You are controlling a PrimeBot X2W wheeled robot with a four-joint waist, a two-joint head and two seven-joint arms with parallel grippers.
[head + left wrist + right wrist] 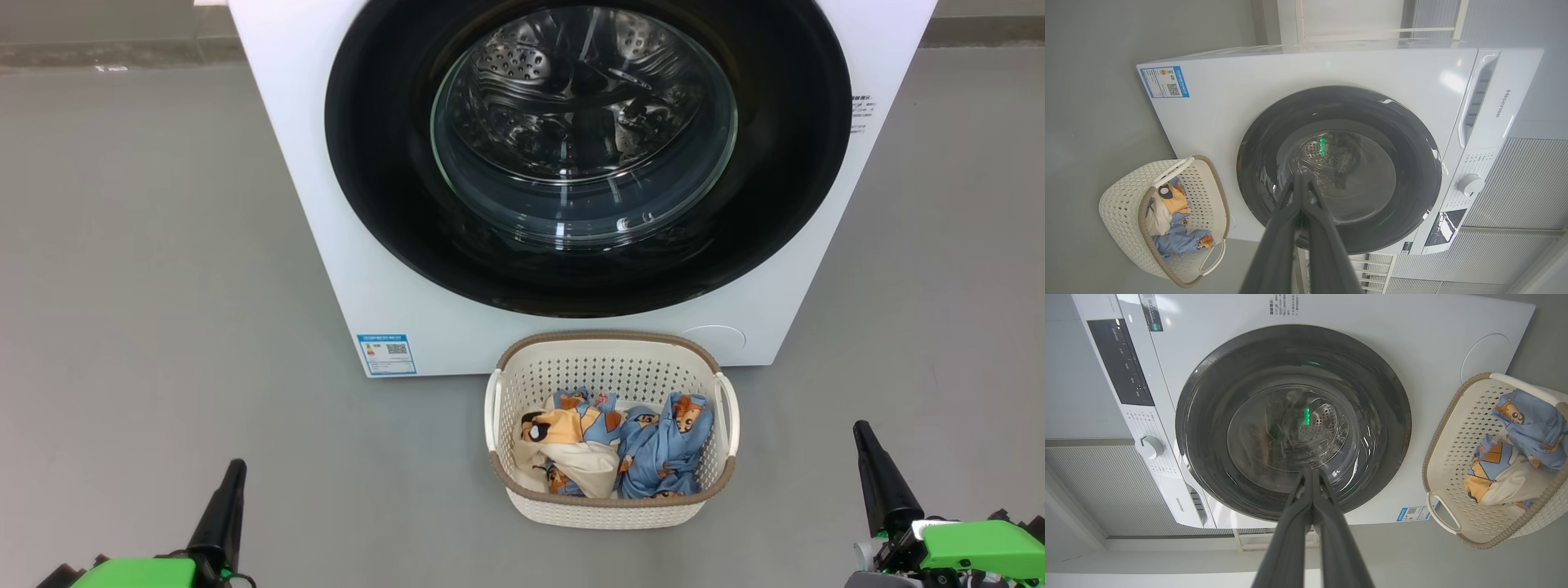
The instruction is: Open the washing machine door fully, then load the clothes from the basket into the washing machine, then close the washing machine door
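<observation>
White front-loading washing machine [343,245], its washing machine door [384,163] closed flush; cream basket [612,359] on the grey floor [122,286] just before it, holding the light-blue printed clothes [653,449]; left gripper [1301,179] and right gripper [1312,473] low at either side, well apart from the basket, fingers pressed together on nothing.

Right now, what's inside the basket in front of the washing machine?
The basket holds the clothes: crumpled light-blue printed garments, one with cream and orange patches. They cover the basket's floor, so anything beneath them cannot be seen.
</observation>
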